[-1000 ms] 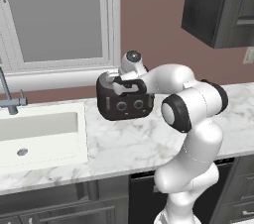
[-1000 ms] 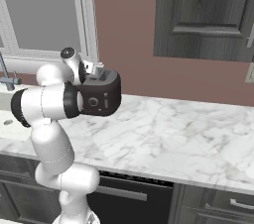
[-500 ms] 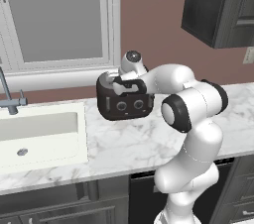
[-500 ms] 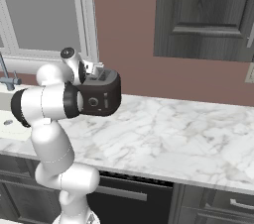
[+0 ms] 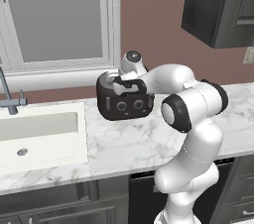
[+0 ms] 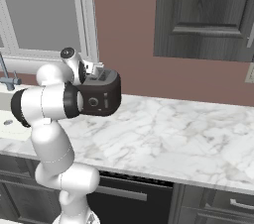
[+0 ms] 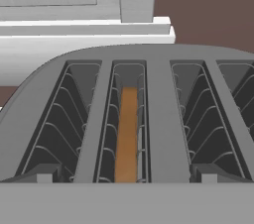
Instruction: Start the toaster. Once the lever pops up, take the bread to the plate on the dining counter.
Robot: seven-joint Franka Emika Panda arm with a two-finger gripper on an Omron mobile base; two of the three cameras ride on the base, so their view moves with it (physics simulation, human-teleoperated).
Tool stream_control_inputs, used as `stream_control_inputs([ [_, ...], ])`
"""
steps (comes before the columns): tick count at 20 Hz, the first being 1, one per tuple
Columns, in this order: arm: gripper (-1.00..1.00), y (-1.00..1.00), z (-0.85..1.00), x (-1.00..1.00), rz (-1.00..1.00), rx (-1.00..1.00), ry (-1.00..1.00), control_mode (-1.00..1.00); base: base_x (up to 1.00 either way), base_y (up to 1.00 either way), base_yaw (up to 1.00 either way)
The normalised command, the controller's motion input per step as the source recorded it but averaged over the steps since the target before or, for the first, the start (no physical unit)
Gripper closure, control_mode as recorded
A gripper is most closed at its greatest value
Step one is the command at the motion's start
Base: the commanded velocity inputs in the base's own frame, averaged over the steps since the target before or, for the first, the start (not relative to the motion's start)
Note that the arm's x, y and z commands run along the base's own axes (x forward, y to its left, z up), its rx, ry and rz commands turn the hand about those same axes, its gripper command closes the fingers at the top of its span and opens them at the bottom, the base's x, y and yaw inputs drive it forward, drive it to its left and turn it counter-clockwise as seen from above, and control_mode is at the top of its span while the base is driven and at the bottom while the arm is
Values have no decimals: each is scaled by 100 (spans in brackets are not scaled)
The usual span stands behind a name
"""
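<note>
The black toaster [image 5: 124, 103] sits on the marble worktop [image 5: 124, 143], close to the wall and beside the sink [image 5: 34, 131]. The bread [image 7: 127, 134] stands down inside the second slot from the left. The hand [image 5: 120, 83] hovers just over the toaster top with its fingers wide open, holding nothing. To do this step well, it should come straight down over that slot and pinch the thin slice by its flat sides.
</note>
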Motion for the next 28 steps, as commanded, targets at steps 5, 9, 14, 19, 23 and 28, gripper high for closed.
stream_control_inputs([
  [5,-100,0,0,0,0,0,0,-100,0,0,0],
  [9,-100,0,0,0,0,0,0,-100,0,0,0],
  [14,-100,0,0,0,0,0,0,-100,0,0,0],
  [19,-100,0,0,0,0,0,0,-100,0,0,0],
  [23,-100,0,0,0,0,0,0,-100,0,0,0],
  [28,-100,0,0,0,0,0,0,-100,0,0,0],
])
